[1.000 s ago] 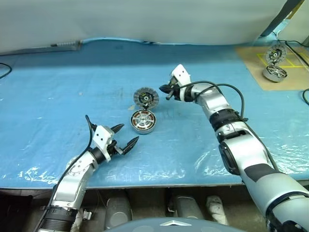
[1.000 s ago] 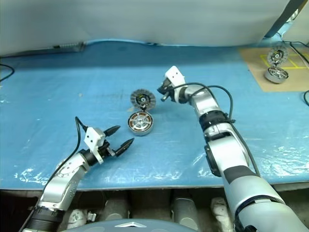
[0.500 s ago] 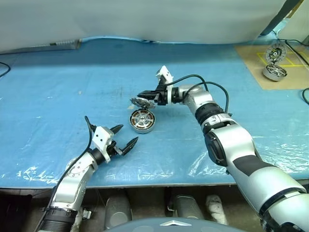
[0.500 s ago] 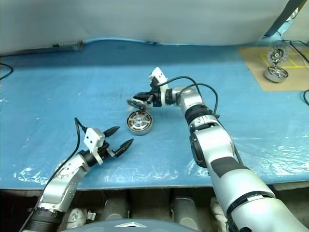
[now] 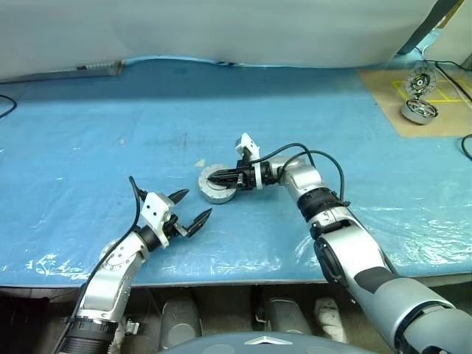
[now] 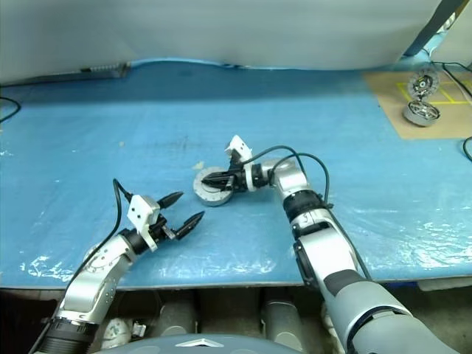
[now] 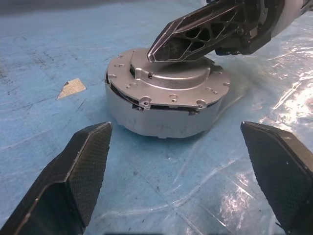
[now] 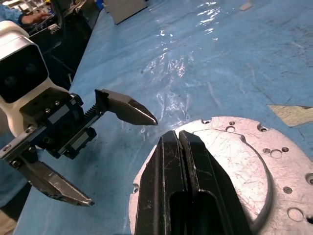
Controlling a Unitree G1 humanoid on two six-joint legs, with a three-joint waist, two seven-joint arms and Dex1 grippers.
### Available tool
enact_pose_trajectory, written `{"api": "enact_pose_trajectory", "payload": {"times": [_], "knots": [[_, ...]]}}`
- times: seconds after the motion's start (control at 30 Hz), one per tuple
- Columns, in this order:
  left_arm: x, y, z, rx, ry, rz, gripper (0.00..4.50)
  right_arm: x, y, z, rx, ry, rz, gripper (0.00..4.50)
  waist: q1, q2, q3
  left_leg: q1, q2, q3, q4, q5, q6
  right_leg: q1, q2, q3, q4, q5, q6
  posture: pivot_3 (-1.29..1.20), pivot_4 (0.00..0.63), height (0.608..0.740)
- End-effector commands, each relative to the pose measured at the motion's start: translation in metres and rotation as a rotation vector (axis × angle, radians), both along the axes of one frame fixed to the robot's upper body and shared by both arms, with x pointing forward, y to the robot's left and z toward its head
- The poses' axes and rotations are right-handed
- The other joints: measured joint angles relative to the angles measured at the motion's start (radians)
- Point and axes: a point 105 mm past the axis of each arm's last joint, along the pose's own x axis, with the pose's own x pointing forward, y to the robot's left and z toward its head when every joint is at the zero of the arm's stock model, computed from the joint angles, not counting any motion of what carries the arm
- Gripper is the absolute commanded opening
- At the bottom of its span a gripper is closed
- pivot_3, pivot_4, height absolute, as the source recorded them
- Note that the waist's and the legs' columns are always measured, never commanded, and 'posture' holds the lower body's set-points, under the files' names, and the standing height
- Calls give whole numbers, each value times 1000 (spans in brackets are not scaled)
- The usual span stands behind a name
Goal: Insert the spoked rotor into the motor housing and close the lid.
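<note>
The lid [image 7: 168,81] sits flat on the motor housing [image 7: 161,117], its plain metal back with screw holes facing up, the two stacked near the middle of the blue-covered table [image 5: 88,133], closer to the front edge than the back. The right gripper [image 8: 183,147], fingers pressed together and holding nothing, lies across the lid's top from the right, apparently pushing it down. The left gripper [image 5: 190,208], fingers spread wide and empty, points toward the stack from the front-left, near it but apart.

No windings or spoked rotor can be seen, so the rotor is presumably already inside; that cannot be confirmed. The closing looks nearly done: along the left side a thin dark gap shows between lid and housing, suggesting it still needs seating. The stack's axis stands upright; being round, it has no long direction across the table.
</note>
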Motion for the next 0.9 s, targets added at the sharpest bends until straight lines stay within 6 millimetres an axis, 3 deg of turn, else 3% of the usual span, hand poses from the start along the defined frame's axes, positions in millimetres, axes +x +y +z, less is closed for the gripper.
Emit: {"api": "enact_pose_trajectory", "payload": {"times": [0.03,0.17,0.3,0.4,0.53,0.7,0.9], "knots": [[0,-2,11,-1,-41,-14,4500,-7,7,11,36,-56,-17,18,0,0,0,0,0,0,0,0,0,0,0,0,0,0,0,0,150,740],[-2,-1,12,-1,-40,-13,4500,-25,13,46,121,-151,-35,18,0,0,0,0,0,0,-1,2,-3,0,0,0,-1,0,0,0,150,740],[-4,0,11,-2,-36,-11,4500,-34,11,57,90,-244,-123,18,0,0,0,0,-1,0,-1,2,-4,0,0,0,-1,0,0,0,150,740],[-4,-2,10,-4,-29,-15,4500,-38,8,51,19,-292,-181,555,0,0,0,1,-1,0,-2,2,-4,1,0,1,-2,0,1,0,150,740],[-4,-4,10,-6,-26,-22,4500,-42,6,43,-30,-316,-198,1918,0,0,0,2,-2,0,-2,2,-4,1,0,2,-2,0,1,0,150,740],[-3,-4,10,-6,-23,-28,4500,-29,1,32,-98,-371,-269,3576,-2,0,0,2,-2,0,-3,2,-5,1,0,2,-2,0,2,0,150,740],[-3,-4,10,-6,-22,-28,4500,-20,0,20,-113,-362,-318,3576,-2,0,0,1,-3,0,-3,2,-5,1,0,2,-2,0,2,0,150,740]]}}
